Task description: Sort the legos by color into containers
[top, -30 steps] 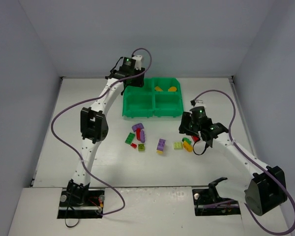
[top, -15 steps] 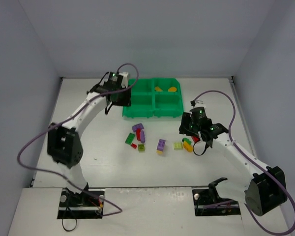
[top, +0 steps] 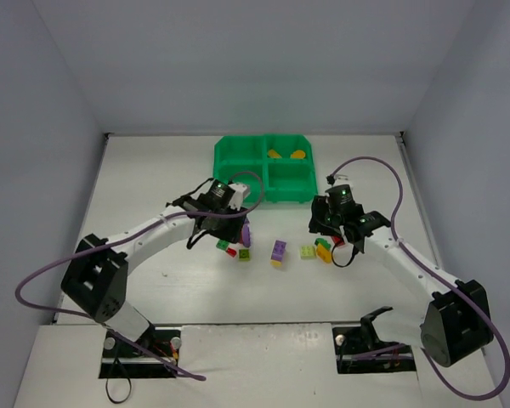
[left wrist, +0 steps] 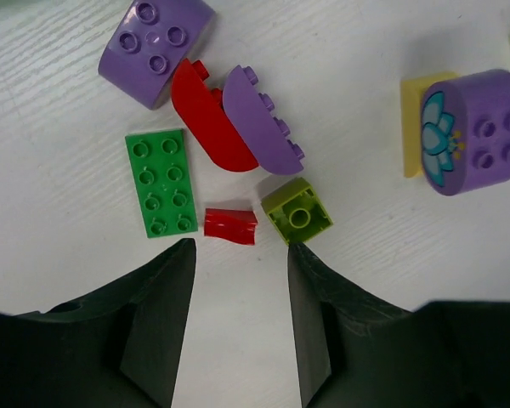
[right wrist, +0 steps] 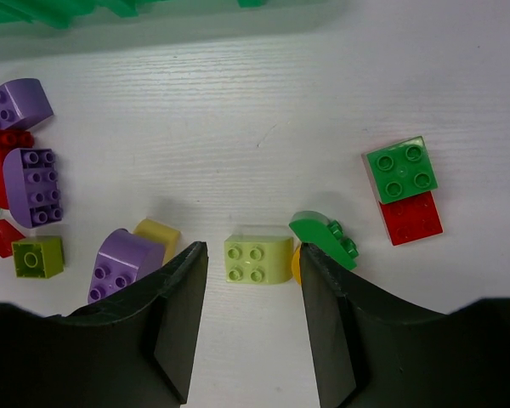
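1. Hovering over the left clump of bricks, the left gripper has its jaws partly open with nothing in them.
2. A little red piece sits just ahead of that gap, pretty much dead centre. There's a green plate just beside it on one side and a lime cube on the other. Its long side runs finger to finger, so a straight drop looks like it would pinch the short ends.
3. The right gripper is open too. A lime brick lies on the table beyond its fingertips with a sliver of table showing on the left side only, so it isn't gripped yet. Its long axis also runs finger to finger.
4. A dark green curved piece crowds the brick there and could get nudged on the close.
5. The tray is at the far side of the table, well apart from both clumps. It has two yellow pieces in its far right compartment.
6. The left arm is clearly nearer the red piece, and the right arm nearer the lime brick.
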You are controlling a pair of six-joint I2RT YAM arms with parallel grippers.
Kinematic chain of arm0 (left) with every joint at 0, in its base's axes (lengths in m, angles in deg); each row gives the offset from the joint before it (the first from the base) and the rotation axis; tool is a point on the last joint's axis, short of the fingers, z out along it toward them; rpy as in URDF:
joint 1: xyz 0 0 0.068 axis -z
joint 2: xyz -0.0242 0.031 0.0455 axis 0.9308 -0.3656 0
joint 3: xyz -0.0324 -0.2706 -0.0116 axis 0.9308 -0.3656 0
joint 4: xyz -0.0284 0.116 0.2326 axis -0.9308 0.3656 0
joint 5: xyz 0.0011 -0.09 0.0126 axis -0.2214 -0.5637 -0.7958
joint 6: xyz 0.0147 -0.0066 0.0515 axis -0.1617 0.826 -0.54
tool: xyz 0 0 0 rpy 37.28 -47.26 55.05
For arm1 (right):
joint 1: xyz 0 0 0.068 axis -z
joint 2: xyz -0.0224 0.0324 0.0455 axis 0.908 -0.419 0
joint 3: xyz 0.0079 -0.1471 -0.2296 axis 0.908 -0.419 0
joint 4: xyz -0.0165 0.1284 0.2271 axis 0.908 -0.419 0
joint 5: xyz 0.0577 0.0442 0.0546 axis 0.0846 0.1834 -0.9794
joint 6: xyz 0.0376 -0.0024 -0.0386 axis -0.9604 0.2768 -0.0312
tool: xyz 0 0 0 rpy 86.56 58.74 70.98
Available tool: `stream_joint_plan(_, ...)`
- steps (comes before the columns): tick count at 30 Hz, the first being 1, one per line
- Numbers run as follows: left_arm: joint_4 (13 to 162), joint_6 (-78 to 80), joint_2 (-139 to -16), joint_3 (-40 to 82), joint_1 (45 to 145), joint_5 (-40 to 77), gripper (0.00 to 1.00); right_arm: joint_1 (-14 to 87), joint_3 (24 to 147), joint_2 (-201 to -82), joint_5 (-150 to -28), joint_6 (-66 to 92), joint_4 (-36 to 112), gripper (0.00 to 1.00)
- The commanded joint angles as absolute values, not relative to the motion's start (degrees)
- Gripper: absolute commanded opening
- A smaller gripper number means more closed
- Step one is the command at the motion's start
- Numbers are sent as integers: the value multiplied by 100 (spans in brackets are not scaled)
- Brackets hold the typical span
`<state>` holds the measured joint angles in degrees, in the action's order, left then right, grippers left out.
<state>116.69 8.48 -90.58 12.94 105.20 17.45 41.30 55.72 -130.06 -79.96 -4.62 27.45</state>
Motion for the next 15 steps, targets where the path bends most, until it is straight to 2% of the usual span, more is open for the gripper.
stream_joint_plan(1, 11349, -178, -9225, 1548, 10512, 1530, 42, 4185, 5639, -12961, -8024, -456, 2940, 44)
stream_joint_plan(8, 11887, -1970, -9727, 1962, 10503, 1073, 44, 4185, 5525, -12768, -8042, -518, 2940, 44)
stream_joint_plan(15, 12247, -2878, -9947, 1971, 10495, 731, 46, 4185, 5436, -12601, -8033, -553, 2932, 44)
